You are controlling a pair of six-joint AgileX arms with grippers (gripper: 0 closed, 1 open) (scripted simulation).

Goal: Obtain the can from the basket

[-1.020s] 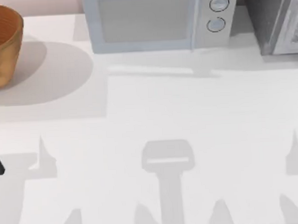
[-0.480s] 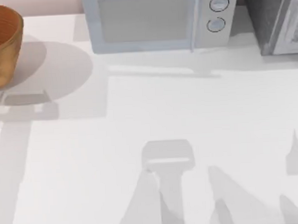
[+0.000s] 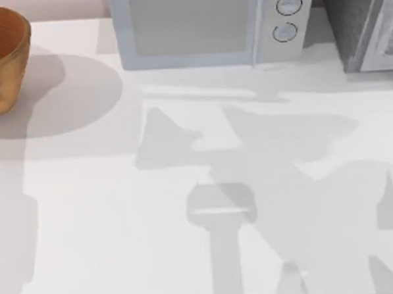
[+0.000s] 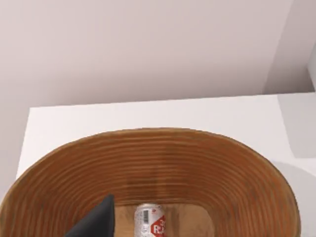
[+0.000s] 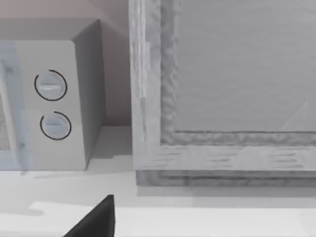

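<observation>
The can (image 4: 150, 224) lies on its side at the bottom of the basket (image 4: 148, 163), far left on the table. I judge it light, stiff and slick; I'd pinch across its sides. My left finger (image 4: 96, 222) hangs beside it; spread unclear.

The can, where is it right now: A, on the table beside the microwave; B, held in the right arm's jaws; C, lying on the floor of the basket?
C: the left wrist view shows the can resting inside the basket on its floor.
</observation>
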